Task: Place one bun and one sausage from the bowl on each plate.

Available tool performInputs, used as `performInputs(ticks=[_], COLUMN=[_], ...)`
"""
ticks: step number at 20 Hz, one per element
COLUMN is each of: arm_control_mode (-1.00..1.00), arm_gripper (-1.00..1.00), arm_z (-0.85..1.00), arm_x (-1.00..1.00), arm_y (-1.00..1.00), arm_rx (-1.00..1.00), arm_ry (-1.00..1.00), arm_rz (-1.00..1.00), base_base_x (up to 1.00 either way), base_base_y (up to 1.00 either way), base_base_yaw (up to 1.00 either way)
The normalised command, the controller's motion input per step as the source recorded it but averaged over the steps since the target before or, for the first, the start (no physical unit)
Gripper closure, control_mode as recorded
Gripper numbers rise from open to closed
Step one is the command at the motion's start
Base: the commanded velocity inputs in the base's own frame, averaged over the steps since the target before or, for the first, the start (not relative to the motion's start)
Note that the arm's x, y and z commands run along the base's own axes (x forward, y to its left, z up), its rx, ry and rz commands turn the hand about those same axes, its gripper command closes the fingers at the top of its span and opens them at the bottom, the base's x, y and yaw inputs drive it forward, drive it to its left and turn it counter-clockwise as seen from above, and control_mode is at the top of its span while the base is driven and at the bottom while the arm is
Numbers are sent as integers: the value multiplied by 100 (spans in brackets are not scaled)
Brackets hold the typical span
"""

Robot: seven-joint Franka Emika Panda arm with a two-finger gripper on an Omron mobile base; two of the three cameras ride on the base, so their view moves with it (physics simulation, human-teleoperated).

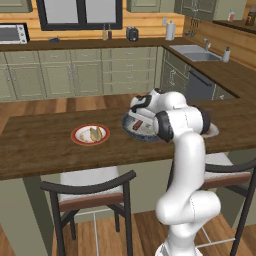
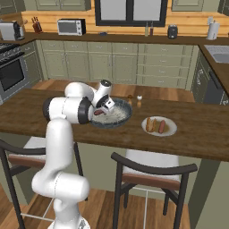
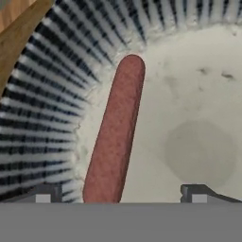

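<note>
The dark ribbed bowl (image 1: 145, 134) (image 2: 120, 117) sits mid-counter under my hand. A reddish sausage (image 3: 116, 132) (image 2: 97, 112) (image 1: 136, 124) lies against the bowl's ribbed wall (image 3: 47, 104) on its pale floor. My gripper (image 3: 122, 194) (image 2: 106, 108) (image 1: 136, 117) hangs open just above it. The sausage's near end is between the fingertips (image 3: 45, 194), closer to the left one, and not gripped. A white plate (image 1: 76, 135) (image 2: 171, 130) beside the bowl holds a bun (image 1: 95, 133) (image 2: 151, 124) and a second sausage (image 2: 161, 126).
Two dark-framed stools (image 1: 90, 192) (image 2: 154, 174) stand under the counter's front edge. Small shakers (image 2: 135, 97) stand behind the bowl. A red-rimmed plate with a bun sits on the counter's other side.
</note>
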Motion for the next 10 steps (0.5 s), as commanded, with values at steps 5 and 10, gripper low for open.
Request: performInputs(ticks=[5, 10], arm_control_mode=[-100, -100], arm_gripper=[-100, -100], arm_z=[-16, -28], arm_x=[33, 8], arm_y=[0, 0], arm_rx=[0, 0], arm_ry=[0, 0], arm_rz=[-6, -3], base_base_x=[0, 0], base_base_y=[0, 0], base_base_yaw=[0, 0])
